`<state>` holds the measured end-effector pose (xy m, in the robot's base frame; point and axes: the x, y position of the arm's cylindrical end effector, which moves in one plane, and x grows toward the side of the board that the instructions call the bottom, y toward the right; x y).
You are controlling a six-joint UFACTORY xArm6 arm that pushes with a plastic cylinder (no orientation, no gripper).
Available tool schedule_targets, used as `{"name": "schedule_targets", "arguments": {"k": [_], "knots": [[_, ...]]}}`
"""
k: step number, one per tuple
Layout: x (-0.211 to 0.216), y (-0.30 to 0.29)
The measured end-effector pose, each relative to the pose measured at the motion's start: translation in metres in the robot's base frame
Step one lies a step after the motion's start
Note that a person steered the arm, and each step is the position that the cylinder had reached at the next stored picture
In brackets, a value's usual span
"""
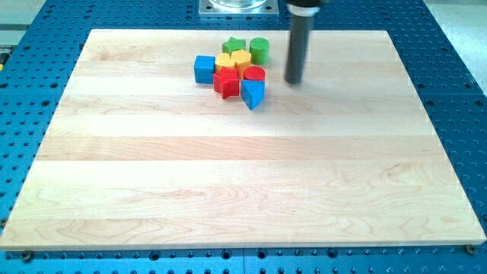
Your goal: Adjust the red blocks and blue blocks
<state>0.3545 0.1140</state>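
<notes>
Pale maple surface (243, 175), lying on a blue perforated bench (456, 61), carried all the blocks in one tight cluster near the view's top, a little left of centre. Blue cube (204, 69) sat at the cluster's left edge; red star-shaped block (226, 82) lay just right of it and slightly lower, touching or nearly touching. Red cylinder (254, 74) stood right of the star, with the blue triangular block (253, 93) directly below it at the cluster's lower right corner. Behind these, toward the view's top, were two yellow blocks (233, 61), shapes hard to settle, then a green star (233, 46) and a green cylinder (259, 50). No pincer existed on this arm, so nothing to report as spread or pressed together: only a straight dark rod, my tip (294, 81) resting on the wood just right of the cluster, apart from every block. Seen from the tip, red cylinder and blue triangle lay nearest, to the view's left; red star and blue cube lay farther along the same line, screened by the nearer pair. Judged from this, a leftward push would likely meet the red cylinder first and press it into the pack, risking disturbance of the yellow blocks.
</notes>
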Motion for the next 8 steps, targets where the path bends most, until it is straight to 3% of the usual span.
{"name": "schedule_targets", "arguments": {"k": [1,2,6,8], "knots": [[0.081,-0.060],[0.077,-0.107],[0.001,-0.102],[-0.012,-0.084]]}}
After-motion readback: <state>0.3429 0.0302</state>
